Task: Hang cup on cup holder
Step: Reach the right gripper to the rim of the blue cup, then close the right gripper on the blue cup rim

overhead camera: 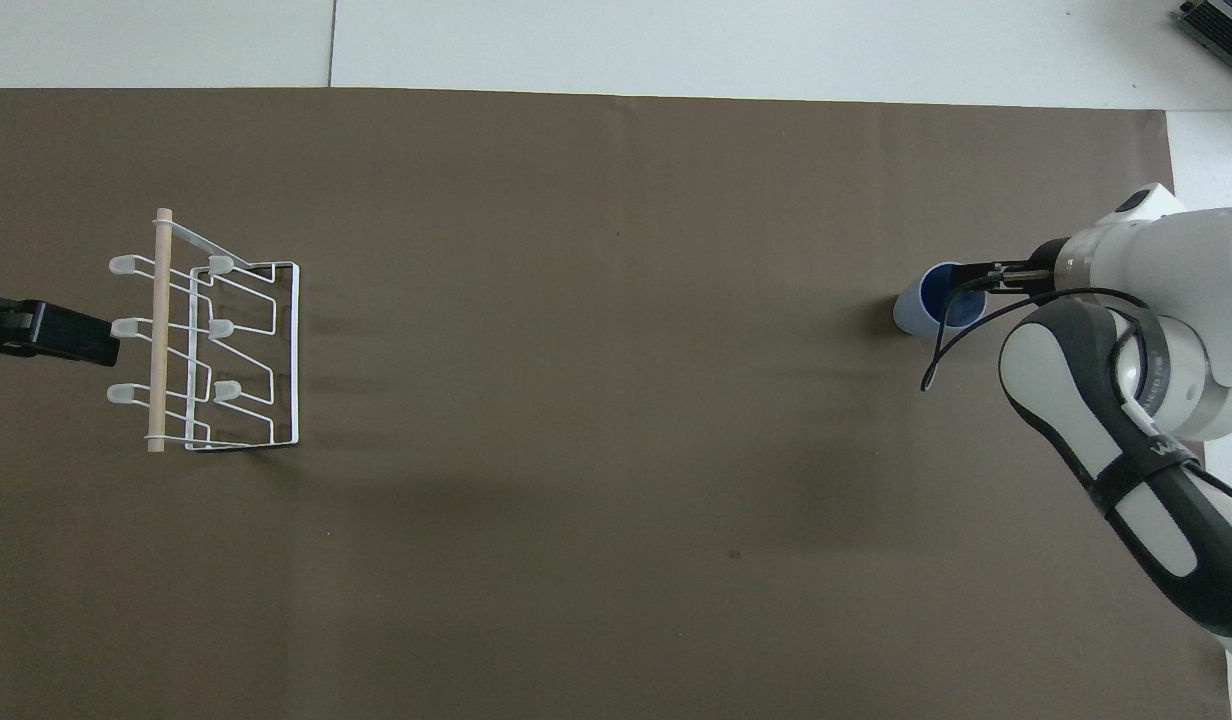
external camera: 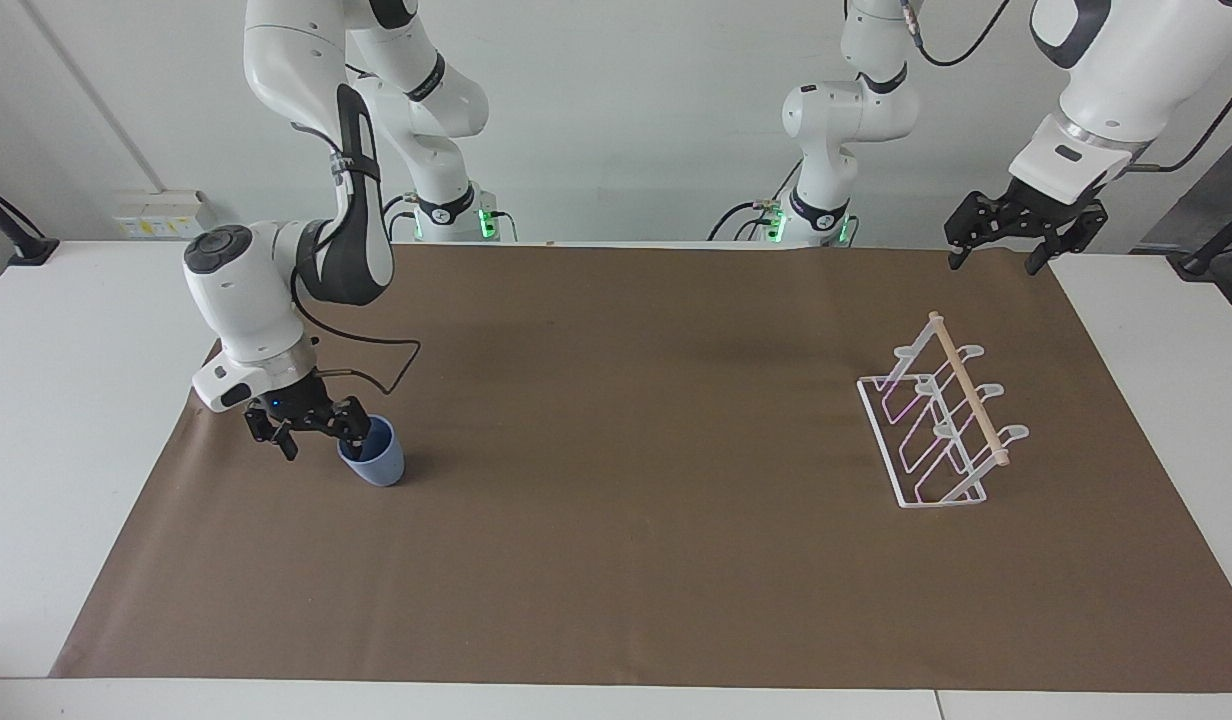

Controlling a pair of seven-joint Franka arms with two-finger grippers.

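1. Facing view first: the light-blue cup (external camera: 374, 461) stands upright on the brown mat (external camera: 616, 560), mouth up, toward the right arm's end of the table.
2. The right gripper (external camera: 316, 432) is low at the cup's rim, fingers spread apart. One finger (external camera: 357, 431) overlaps the rim on the side toward the right arm's end, the other sits clear of the cup. Can't tell whether that finger is really touching the wall or dipping inside, but nothing is clamped.
3. The white wire cup holder (external camera: 938, 428) stands well apart from the cup, toward the left arm's end of the mat, wooden dowel (external camera: 966, 388) along its top, every prong bare.
4. The left gripper (external camera: 1006, 237) hangs up in the air over the mat in line with the cup holder, above the holder's end of the table, fingers apart and holding nothing. That arm is just waiting.
5. Overhead view now: the cup (overhead camera: 926, 305) shows its open mouth, and the right gripper (overhead camera: 986, 276) comes in side-on across the rim, with the tip over the opening. A black cable (overhead camera: 961, 330) loops across the cup too.
6. The cup holder (overhead camera: 216, 345) sits at the mat's other end with the dowel (overhead camera: 159, 330) running along it.
7. The left gripper (overhead camera: 76, 335) pokes in just beside the dowel, on the side away from the cup. From this angle I can't read its fingers.
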